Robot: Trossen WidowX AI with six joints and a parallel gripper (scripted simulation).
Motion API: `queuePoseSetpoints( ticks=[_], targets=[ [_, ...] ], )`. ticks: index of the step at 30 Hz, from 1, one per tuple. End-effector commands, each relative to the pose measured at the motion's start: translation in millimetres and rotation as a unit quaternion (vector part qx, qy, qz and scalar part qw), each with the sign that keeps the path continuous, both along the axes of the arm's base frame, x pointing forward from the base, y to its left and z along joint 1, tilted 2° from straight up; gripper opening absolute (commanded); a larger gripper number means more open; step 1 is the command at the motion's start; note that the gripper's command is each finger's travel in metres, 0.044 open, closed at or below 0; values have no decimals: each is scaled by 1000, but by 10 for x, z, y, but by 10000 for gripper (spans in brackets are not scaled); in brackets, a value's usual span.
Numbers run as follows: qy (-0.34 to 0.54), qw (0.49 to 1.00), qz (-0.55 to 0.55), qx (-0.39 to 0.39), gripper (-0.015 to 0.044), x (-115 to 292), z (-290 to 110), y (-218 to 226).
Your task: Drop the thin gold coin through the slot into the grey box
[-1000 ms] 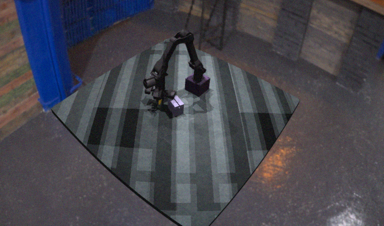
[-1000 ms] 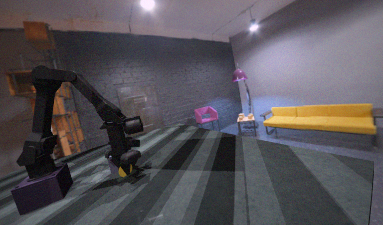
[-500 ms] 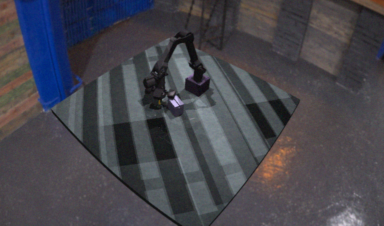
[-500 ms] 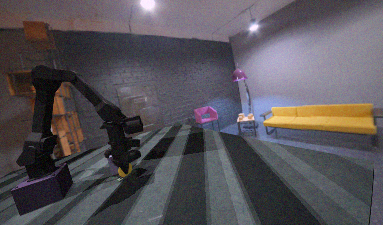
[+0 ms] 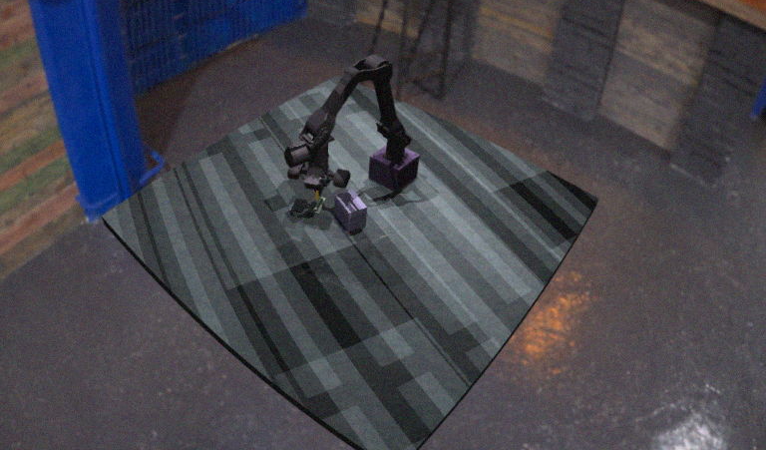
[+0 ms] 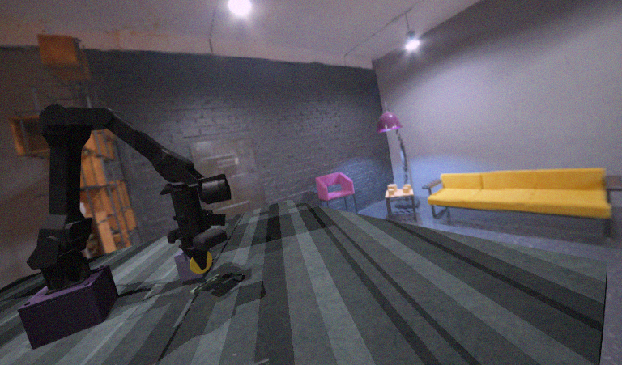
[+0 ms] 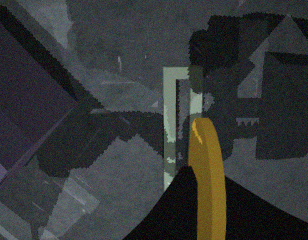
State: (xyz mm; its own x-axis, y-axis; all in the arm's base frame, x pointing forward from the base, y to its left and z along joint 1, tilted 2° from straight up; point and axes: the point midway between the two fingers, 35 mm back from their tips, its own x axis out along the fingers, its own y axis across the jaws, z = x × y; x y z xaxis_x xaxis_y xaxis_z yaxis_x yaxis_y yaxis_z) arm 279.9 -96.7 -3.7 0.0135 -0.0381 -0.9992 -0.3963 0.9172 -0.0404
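My gripper (image 5: 317, 187) (image 6: 202, 264) (image 7: 194, 176) is shut on the gold coin (image 5: 317, 195) (image 6: 194, 265) (image 7: 209, 145), which hangs upright on its edge. The coin is above the green holder (image 5: 320, 204) (image 6: 197, 290) (image 7: 170, 95), with a gap beneath it in the exterior view. The holder's narrow groove shows empty where visible in the wrist view; its near end is hidden by the finger. The closed box (image 5: 350, 215) (image 6: 182, 265) (image 7: 26, 95), greyish purple, stands close beside the holder. Its lid slot shows in the top view, at an angle.
The arm's purple base (image 5: 378, 173) (image 6: 68, 313) stands behind the box in the top view. The striped table top (image 5: 389, 286) (image 6: 367, 297) carries the arm, holder and box. Dark shadows of the arm lie around the holder.
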Motion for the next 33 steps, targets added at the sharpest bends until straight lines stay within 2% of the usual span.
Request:
queuePoseSetpoints(
  ticks=[1, 23, 33],
  targets=[
    [-4, 1000, 1, 0, 0, 21, 94, 1],
    [-3, 1000, 4, 0, 0, -28, 595, 32],
    [3, 987, 161, -3, 0, -66, 595, 20]
  ],
)
